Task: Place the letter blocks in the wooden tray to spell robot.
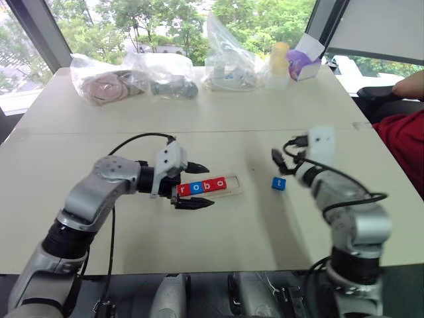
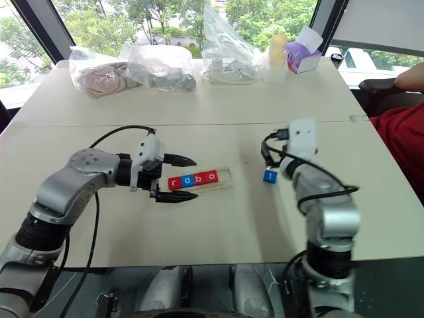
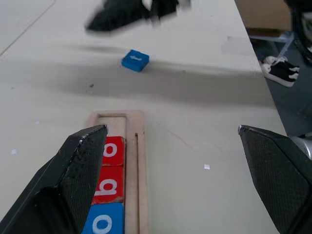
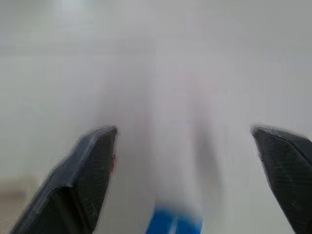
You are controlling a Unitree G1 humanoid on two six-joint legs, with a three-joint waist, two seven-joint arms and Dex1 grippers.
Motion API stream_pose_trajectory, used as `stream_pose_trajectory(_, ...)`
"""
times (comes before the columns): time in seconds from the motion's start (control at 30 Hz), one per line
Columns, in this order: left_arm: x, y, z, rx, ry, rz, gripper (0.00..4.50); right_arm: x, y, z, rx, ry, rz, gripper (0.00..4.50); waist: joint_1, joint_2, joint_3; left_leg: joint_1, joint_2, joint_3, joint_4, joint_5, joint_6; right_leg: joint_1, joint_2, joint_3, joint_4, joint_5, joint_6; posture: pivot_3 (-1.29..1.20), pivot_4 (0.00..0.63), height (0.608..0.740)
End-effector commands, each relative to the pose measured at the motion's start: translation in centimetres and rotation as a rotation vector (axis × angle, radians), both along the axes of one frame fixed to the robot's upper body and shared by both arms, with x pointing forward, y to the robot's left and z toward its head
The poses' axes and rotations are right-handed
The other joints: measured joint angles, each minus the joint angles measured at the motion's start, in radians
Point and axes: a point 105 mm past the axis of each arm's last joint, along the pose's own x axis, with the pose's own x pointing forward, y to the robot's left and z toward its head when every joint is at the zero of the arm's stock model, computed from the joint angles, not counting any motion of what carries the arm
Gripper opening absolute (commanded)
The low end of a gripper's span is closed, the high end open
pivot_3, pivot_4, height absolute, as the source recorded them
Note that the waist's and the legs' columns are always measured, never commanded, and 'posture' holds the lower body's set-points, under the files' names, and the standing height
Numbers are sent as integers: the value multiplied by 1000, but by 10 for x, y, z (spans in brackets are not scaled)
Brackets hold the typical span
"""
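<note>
Left eye view: tray (image 1: pixel 233 188) blocks (image 1: pixel 202 187) "robo"

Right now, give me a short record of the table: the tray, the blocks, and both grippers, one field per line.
tray: wooden tray flat on the white table, holding four blocks, slot at its right end bare
blocks in tray: red r, blue o, red b, red o
loose block: blue t block on the table, right of the tray
left gripper: open, straddling the tray's left end
right gripper: open, above the t block, holding nothing
</note>
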Motion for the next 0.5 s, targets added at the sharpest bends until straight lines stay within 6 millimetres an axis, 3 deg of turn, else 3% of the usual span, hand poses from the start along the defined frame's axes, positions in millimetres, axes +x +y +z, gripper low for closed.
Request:
stream_pose_trajectory(0.03, -14, 5, 7, -3, 14, -64, 4500, -14, 11, -20, -93, 85, 368, 4449, 1, 0, 0, 0, 0, 0, -1, 0, 1, 0, 0, 0, -1, 0, 0, 0, 150, 740)
stream_pose_trajectory(0.1, -20, 8, -1, 89, -10, -99, 4500, -18, -12, -42, -303, 174, 485, 4449, 1, 0, 0, 0, 0, 0, -2, -1, 2, 1, 1, -1, -1, 0, 0, 0, 150, 740)
stream_pose_trajectory(0.13, -21, 8, -4, 112, -18, -108, 4500, -19, -19, -45, -327, 191, 531, 4449, 2, 0, 0, -1, 0, 0, -1, -1, 2, 0, 1, -1, -1, 0, 0, 0, 150, 740)
stream_pose_trajectory(0.23, -19, 6, 1, 89, -28, -86, 4500, -19, -24, -38, -240, 150, 647, 4449, 1, 0, 1, 0, 0, 2, 0, -1, 2, 1, 0, 0, -3, 0, 0, 0, 150, 740)
stream_pose_trajectory(0.5, -20, 11, 4, 93, -28, -29, 4500, -11, -36, -55, -282, 158, 741, 4449, 3, 0, 1, 1, 1, 2, 1, -1, 2, 3, 0, 0, -3, 0, 0, 0, 150, 740)
